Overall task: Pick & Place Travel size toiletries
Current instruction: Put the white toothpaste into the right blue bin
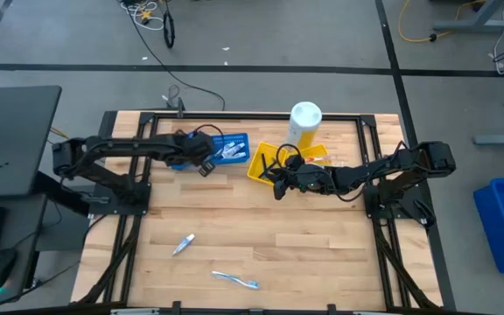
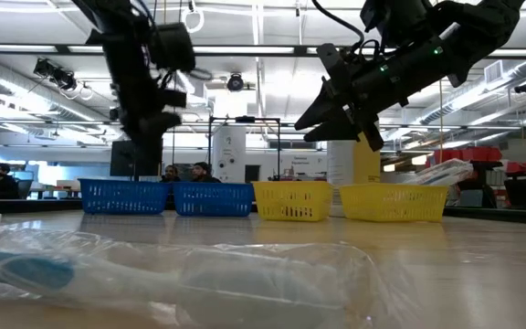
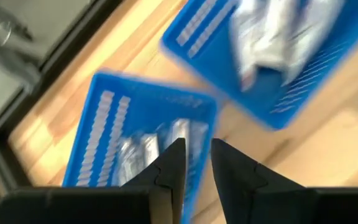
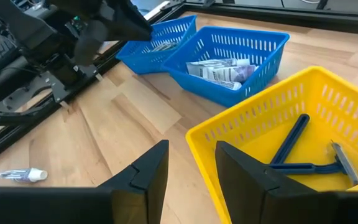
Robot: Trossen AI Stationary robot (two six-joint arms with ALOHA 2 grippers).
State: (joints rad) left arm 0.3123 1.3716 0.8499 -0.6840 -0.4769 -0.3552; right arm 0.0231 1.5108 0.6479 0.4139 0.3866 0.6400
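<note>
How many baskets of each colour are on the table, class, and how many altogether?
Blue baskets: 2
Yellow baskets: 2
Total: 4

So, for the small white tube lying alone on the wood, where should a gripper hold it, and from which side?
Probably at mid-body, coming straight down from above. The small white tube lies flat and slanted on the table, apart from the toothbrush, so the fingers should close across its narrow width, turned square to its long axis. Its cap end looks thicker and rounder, likely less sure to pinch.
</note>
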